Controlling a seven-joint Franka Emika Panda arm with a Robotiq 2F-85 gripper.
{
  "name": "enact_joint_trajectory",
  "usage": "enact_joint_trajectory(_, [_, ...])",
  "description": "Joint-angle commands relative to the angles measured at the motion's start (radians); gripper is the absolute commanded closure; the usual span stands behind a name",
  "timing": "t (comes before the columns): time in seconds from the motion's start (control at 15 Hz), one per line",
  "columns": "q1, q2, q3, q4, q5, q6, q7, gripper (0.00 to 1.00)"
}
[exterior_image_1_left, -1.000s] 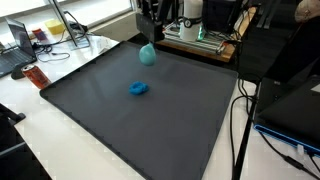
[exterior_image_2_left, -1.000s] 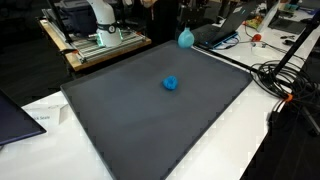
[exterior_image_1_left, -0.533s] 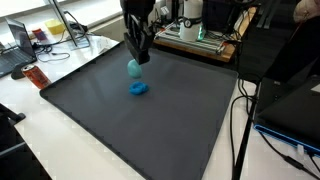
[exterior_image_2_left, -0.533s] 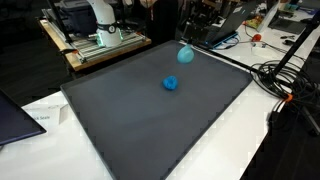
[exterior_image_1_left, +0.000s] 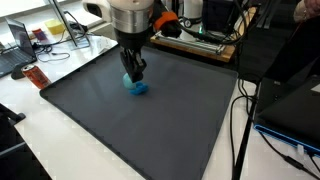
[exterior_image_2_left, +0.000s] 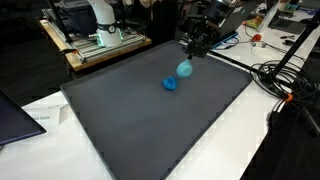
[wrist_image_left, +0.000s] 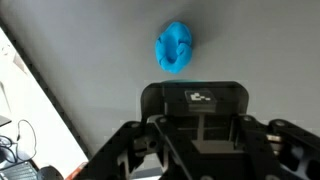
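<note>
The end effector (exterior_image_2_left: 188, 57) is closed, gripping the top of one teal object (exterior_image_2_left: 184, 70), which hangs below it over the dark grey mat (exterior_image_2_left: 120, 120) on the white worktop (exterior_image_2_left: 250, 140). One darker blue object (exterior_image_2_left: 171, 83) lies on the mat, just beside the teal object. Count: two objects, one mat.

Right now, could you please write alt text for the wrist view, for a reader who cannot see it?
A crumpled blue object shows against a dark grey mat, just beyond the black gripper that fills the lower edge.
</note>
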Motion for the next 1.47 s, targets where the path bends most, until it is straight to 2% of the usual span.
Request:
enact_joint_trajectory(0.0, [0.027, 0.059, -0.039, 0.054, -0.030, -0.019, 0.027, 0.78])
enact_joint_trajectory(0.67, [0.078, 0.126, -0.089, 0.054, -0.122, -0.001, 0.094, 0.78])
enact_joint_trajectory(0.73, [0.055, 0.116, -0.070, 0.035, -0.083, 0.005, 0.065, 0.53])
enact_joint_trajectory(1.0, [0.066, 0.119, -0.075, 0.036, -0.099, 0.005, 0.077, 0.53])
enact_joint_trajectory(1.07, [0.066, 0.119, -0.076, 0.036, -0.100, 0.005, 0.077, 0.78])
enact_joint_trajectory(1.4, [0.119, 0.156, -0.088, 0.046, -0.150, -0.009, 0.125, 0.78])
